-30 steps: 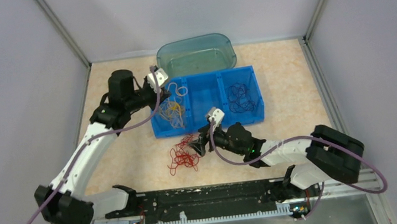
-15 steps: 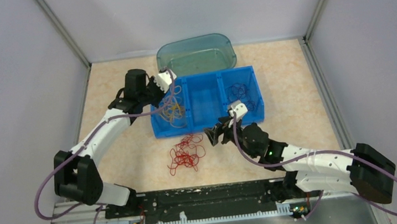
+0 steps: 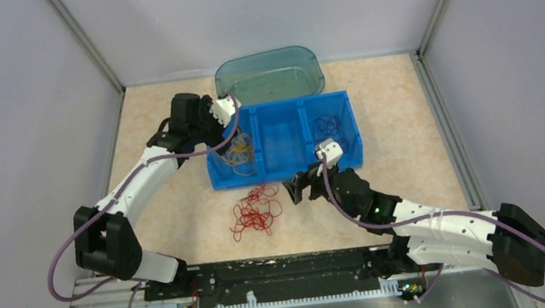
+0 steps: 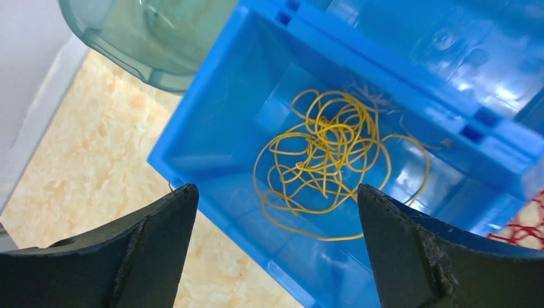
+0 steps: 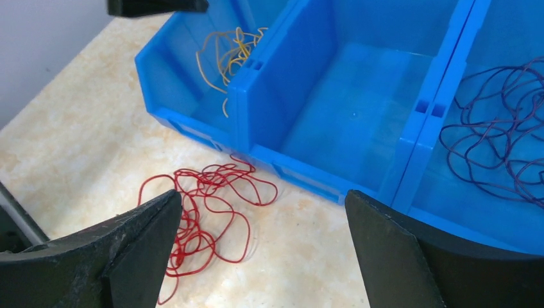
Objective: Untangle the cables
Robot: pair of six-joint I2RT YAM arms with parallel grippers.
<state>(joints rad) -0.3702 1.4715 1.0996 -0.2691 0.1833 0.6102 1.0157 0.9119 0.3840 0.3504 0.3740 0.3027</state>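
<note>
The cables lie in three separate bunches. Yellow strands (image 4: 330,157) rest in the left compartment of the blue bin (image 3: 286,169), and my left gripper (image 4: 274,192) hovers open above them, holding nothing. Dark purple strands (image 5: 507,141) lie in the right compartment. Red strands (image 5: 199,205) sprawl on the table just in front of the bin. My right gripper (image 5: 262,196) hangs open over the table beside the red strands, near the bin's front wall, with nothing between its fingers. In the top view the left gripper (image 3: 226,117) is at the bin's far left corner and the right gripper (image 3: 294,186) at its front.
A translucent teal tub (image 3: 270,74) stands behind the bin, touching its back edge. Metal frame posts and grey walls close in the table on the left, right and back. The arm bases sit on a black rail (image 3: 282,271) at the near edge.
The left gripper has opened and the yellow strands that hung from it have dropped into the left compartment. The right gripper has pulled back from the red strands toward the bin front and opened wider.
</note>
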